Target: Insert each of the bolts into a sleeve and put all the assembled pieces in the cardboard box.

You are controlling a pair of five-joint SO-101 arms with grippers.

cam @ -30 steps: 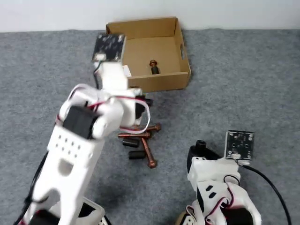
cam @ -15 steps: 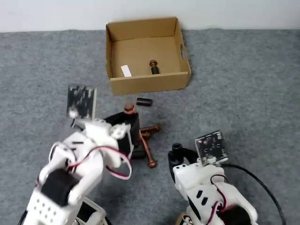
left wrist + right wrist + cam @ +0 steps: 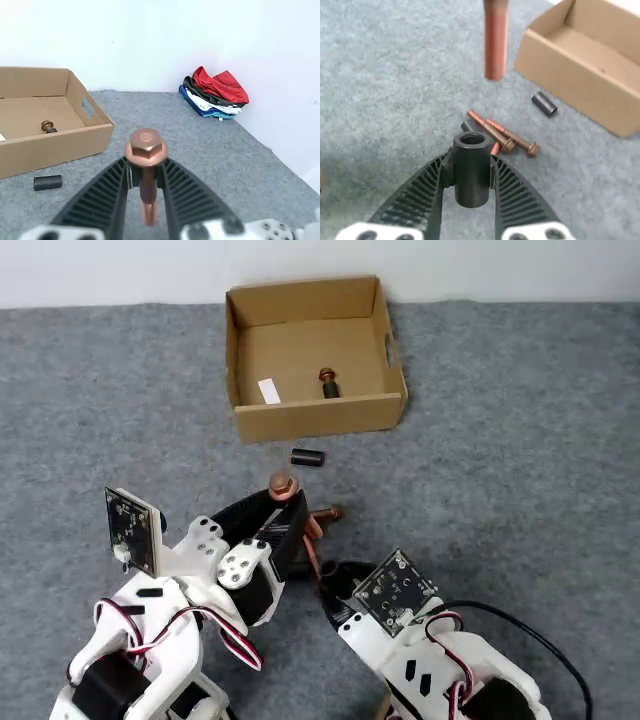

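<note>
The left claw (image 3: 146,165) is clamped on a bolt (image 3: 147,192), head up, with the shank hanging below its fingers. The right claw (image 3: 471,164) is clamped on a sleeve (image 3: 471,175), upright with the bore open at the top. The bolt's tip hangs above and beyond the right claw, not yet over the bore. Line the tip up squarely over the bore first, keep both pieces plumb, then lower slowly while the sleeve is held firm. Spare bolts (image 3: 502,135) lie on the table (image 3: 520,440) just past the right claw. Farther out, the box (image 3: 320,418) holds one finished piece (image 3: 327,382).
</note>
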